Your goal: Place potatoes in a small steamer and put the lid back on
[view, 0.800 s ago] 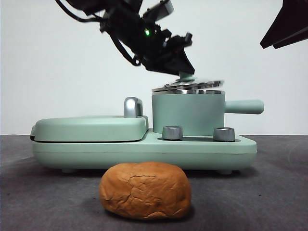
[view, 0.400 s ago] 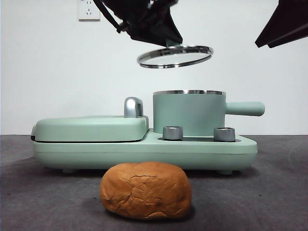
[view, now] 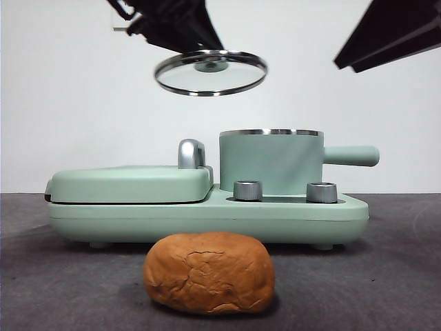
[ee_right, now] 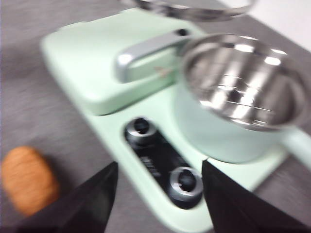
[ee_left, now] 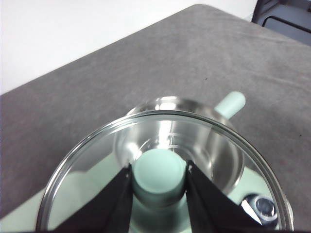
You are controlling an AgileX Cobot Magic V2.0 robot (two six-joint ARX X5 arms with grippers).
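A potato lies on the bench [view: 386, 276] just before the cooker base [view: 207, 217], well apart from the open small steamer [view: 270, 161]. Your left hand [ee_left: 159, 180] grasps the lid [view: 210, 72] by its knob, high over the griddle cover [view: 127, 183]; your right hand [ee_right: 159, 194] hangs released above the dials [ee_right: 163, 165].

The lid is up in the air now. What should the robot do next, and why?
Probably the right end effector, open above the cooker, should go down for the potato. The left end effector holds the lid clear, the steamer looks empty, and the potato lies on the table.
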